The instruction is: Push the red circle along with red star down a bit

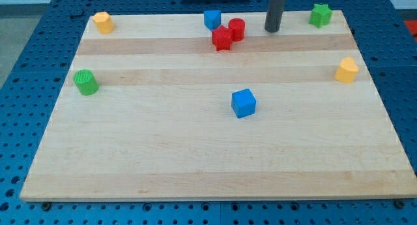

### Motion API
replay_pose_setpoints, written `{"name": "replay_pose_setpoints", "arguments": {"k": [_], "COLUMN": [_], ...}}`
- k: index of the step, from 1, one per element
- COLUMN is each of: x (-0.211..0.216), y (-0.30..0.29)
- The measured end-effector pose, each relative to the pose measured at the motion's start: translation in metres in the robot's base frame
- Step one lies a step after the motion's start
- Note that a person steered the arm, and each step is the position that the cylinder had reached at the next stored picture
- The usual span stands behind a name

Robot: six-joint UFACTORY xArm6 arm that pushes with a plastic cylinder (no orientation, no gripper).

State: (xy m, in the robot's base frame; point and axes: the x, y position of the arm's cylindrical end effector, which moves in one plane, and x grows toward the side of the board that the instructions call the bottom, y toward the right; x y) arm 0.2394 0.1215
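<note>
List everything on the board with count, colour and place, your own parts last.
red circle: 1, red, top centre, touching the red star
red star: 1, red, just below-left of the red circle
blue block: 1, blue, top edge, left of the red circle
blue cube: 1, blue, board centre
green star: 1, green, top right corner
green cylinder: 1, green, left edge
yellow block: 1, yellow, right edge
orange-yellow block: 1, orange-yellow, top left corner
wooden board: 1, light wood, fills the view
my tip: 1, dark rod, right of the red circle, apart from it
</note>
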Motion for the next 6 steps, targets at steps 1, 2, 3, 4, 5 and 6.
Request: {"name": "replay_pose_setpoints", "arguments": {"k": [1, 2, 3, 4, 5, 6], "x": [-0.021, -0.034, -0.031, -0.018, -0.004, 0.013], "y": [-0.01, -0.024, -0.044, -0.061, -0.075, -0.089]}}
